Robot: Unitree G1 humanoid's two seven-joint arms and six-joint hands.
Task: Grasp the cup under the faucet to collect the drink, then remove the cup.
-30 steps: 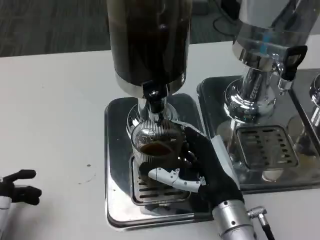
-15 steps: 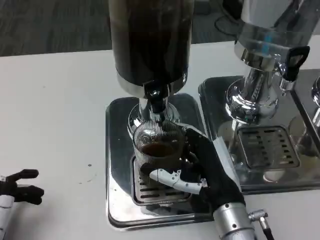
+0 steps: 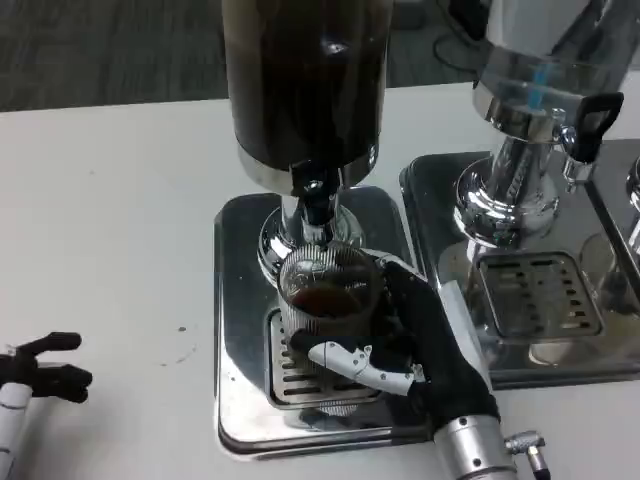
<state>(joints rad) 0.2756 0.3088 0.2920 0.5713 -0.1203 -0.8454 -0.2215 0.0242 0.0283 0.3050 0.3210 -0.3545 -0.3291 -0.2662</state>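
Cup (image 3: 327, 300) sits on the drip grate (image 3: 290, 375) of the shiny tray (image 3: 238, 330), right under the black tap (image 3: 316, 195) of the big dark drink tank (image 3: 305, 75). It's a clear ribbed cup w/ brown drink inside. Right hand (image 3: 415, 335) wraps round the cup from the right side & holds it, white thumb across the front near the bottom. Left hand (image 3: 40, 368) hovers over the white table (image 3: 110, 200) at the left edge, well apart from the tray, holding nothing, dark fingers spread a bit. 2nd shiny drink machine (image 3: 530, 120) stands just beside, on the right, w/ its own tray (image 3: 440, 215).
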